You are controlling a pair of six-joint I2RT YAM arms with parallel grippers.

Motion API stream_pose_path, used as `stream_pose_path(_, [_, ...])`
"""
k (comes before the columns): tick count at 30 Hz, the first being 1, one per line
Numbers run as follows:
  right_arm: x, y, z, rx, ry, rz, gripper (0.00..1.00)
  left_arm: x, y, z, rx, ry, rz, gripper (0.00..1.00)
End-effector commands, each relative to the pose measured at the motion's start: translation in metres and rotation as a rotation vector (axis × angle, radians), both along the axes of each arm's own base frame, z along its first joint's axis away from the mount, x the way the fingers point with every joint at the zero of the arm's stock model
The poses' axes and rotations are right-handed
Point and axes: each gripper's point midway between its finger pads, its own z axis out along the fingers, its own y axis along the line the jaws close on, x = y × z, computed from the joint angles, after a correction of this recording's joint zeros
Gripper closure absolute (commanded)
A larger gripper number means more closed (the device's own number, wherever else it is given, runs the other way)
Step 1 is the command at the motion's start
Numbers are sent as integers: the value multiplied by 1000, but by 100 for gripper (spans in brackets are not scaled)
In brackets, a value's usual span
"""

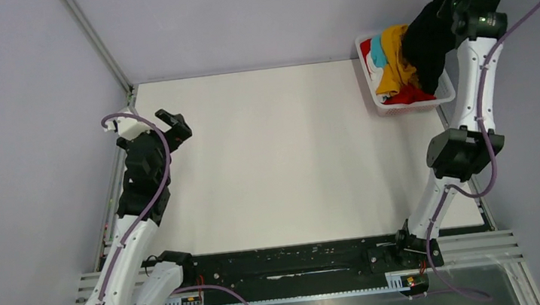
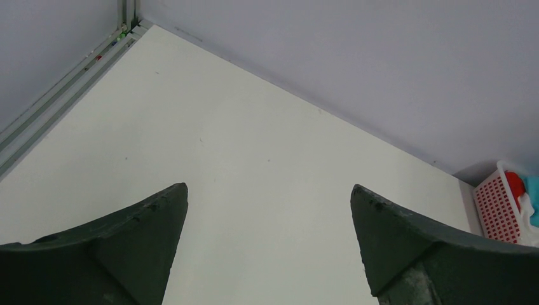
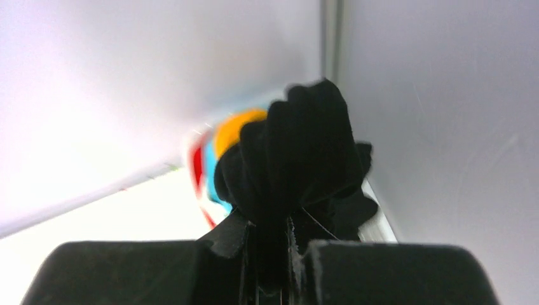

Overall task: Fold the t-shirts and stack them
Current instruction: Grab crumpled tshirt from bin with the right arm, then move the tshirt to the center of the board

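My right gripper (image 1: 454,3) is raised high over the back right corner, shut on a bunch of the black t-shirt (image 1: 426,45). The shirt hangs from it down into the white slotted basket (image 1: 415,105). In the right wrist view the black t-shirt (image 3: 305,146) bulges out from between the shut fingers of the right gripper (image 3: 273,232). In the basket lie a mustard-orange t-shirt (image 1: 393,60), a red t-shirt (image 1: 408,95) and a teal-blue t-shirt (image 1: 378,55). My left gripper (image 1: 173,122) hovers at the table's left side, open and holding nothing (image 2: 270,190).
The white table (image 1: 283,159) stretches between the arms. Its metal frame rail (image 1: 114,176) runs along the left edge, and grey walls stand close behind and to the right of the basket (image 2: 499,210).
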Motion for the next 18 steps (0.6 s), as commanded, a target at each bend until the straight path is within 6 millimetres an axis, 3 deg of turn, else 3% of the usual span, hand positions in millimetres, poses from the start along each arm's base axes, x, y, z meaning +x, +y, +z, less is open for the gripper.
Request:
stream_pose_path(1, [-53,83,180,-11,-427,321,100,-2,-1,39,-7,-126,-10,1])
stream_pose_path(4, [-85,158,207,34,-472,587,100,-3,-1,41,-7,-134,-16,1])
stream_pose_path(7, [-117,232,222,15,-509,824,100,-3,-1,43,-6,-138,-16,1])
stream_pose_path(10, [-149,295,243,60,-587,1014,100,-4,-1,45,-15,-145,-16,1])
stream_pose_path(14, [-188,362,264,161,-664,1264,100,-8,-1,42,-38,-134,-10,1])
stream_pose_path(16, [-200,392,264,202,-671,1368,100,-11,2,40,-55,-122,5,1])
stream_pose_path(18, [-197,409,250,227,-632,1428,100,-17,7,38,-68,-103,33,1])
